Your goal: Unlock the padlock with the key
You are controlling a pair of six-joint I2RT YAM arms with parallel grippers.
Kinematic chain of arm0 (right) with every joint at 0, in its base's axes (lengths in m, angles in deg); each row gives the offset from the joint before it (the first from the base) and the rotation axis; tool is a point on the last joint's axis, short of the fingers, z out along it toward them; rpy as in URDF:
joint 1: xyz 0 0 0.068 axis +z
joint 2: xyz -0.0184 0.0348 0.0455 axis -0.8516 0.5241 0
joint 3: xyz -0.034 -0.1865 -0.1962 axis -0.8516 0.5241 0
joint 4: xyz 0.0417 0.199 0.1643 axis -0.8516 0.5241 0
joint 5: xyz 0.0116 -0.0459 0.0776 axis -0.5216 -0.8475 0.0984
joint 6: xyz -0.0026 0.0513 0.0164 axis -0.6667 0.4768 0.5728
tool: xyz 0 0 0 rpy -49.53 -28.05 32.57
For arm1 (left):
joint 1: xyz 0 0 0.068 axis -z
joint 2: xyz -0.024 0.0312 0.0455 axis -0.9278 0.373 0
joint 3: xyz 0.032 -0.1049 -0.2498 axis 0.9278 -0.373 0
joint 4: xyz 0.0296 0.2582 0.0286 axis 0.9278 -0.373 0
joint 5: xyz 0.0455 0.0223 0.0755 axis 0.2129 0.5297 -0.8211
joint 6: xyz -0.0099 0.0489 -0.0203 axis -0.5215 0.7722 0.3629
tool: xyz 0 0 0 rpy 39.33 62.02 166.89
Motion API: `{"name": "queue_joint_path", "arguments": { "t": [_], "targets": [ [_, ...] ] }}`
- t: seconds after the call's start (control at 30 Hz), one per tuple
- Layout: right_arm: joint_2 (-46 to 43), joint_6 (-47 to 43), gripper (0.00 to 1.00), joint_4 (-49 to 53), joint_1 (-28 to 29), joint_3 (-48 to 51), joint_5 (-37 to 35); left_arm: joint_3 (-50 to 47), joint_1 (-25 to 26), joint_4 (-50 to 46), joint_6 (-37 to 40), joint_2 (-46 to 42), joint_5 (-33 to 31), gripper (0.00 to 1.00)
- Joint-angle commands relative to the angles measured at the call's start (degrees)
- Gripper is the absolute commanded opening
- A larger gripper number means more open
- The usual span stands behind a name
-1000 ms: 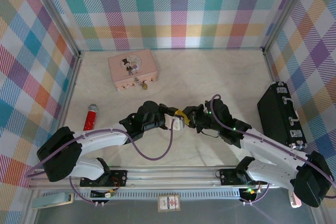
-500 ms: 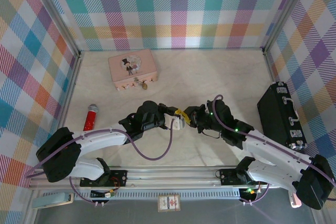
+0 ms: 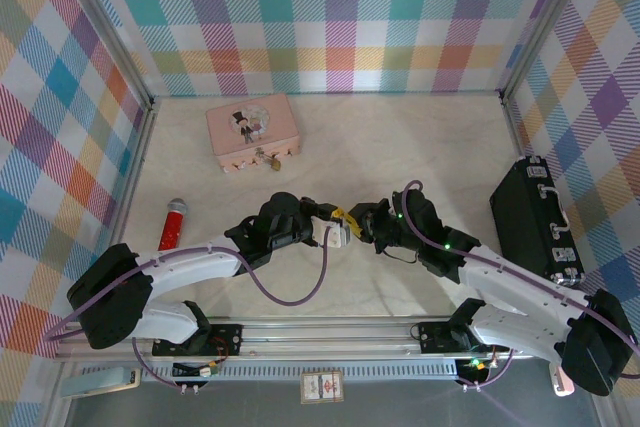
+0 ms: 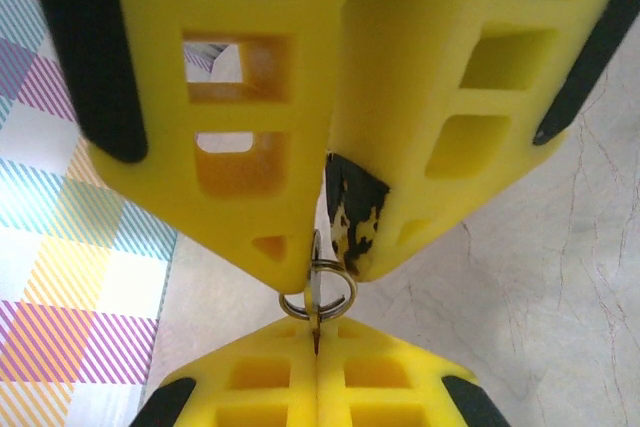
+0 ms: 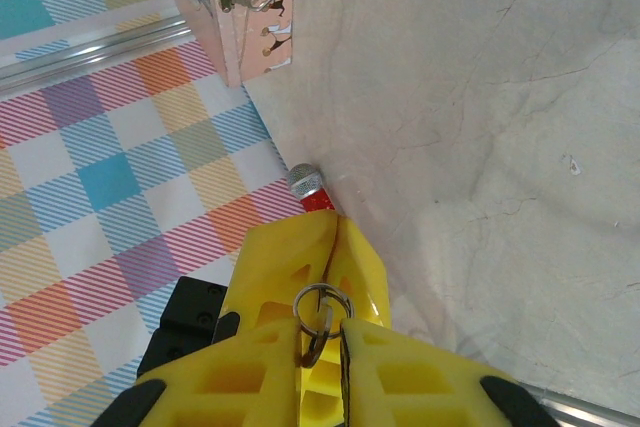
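Yellow fingers of the left gripper [image 4: 320, 257] are pressing together, and their tips are pinching the key on a small silver key ring [image 4: 290, 307]. The right gripper [image 5: 320, 335] is meeting the left gripper tip to tip over the middle of the marble-patterned table [image 3: 420, 147]. Its jaws are part open around the key [image 5: 311, 344], a thin dark-grey blade hanging from the ring and sitting edge-on in the gap between the two yellow fingers. The ring is hanging in the short gap between the two pairs of fingertips.

The padlock [image 3: 272, 159] is hanging on the front clasp of the pink picture case [image 3: 252, 125], which is lying flat at the back left of the table. In the right wrist view its brass body is showing beside the clasp; whether its shackle is closed cannot be told. The padlock is sitting well apart from the key and from both grippers.

A red toy microphone [image 3: 172, 224] is lying near the left wall. A black case [image 3: 533, 217] is resting against the right wall.
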Motion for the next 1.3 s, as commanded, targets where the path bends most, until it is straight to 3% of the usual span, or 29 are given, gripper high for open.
{"name": "queue_joint_path", "arguments": {
  "t": [0.0, 0.5, 0.67, 1.03, 1.27],
  "targets": [
    [0.9, 0.2, 0.20, -1.8, 0.2, 0.3, 0.1, -0.7, 0.0, 0.7, -0.8, -1.7, 2.3, 0.00],
    [1.3, -0.6, 0.28, -2.3, 0.2, -0.1, 0.8, -1.1, 0.7, 0.2, -0.8, -1.8, 1.7, 0.00],
    [-0.8, -2.8, 0.29, 1.3, 0.1, -0.1, -2.0, -1.1, 0.7, -0.2, -0.7, -2.2, 1.2, 0.00],
    [-0.8, -5.0, 0.29, 2.2, 0.0, -1.8, -1.0, -1.0, 0.8, -0.9, -0.7, -3.0, 1.4, 0.00],
    [0.5, -5.7, 0.24, 1.2, -0.1, -3.0, 0.9, -0.6, 1.3, -2.2, -0.4, -2.6, 1.3, 0.00]
  ]
}}
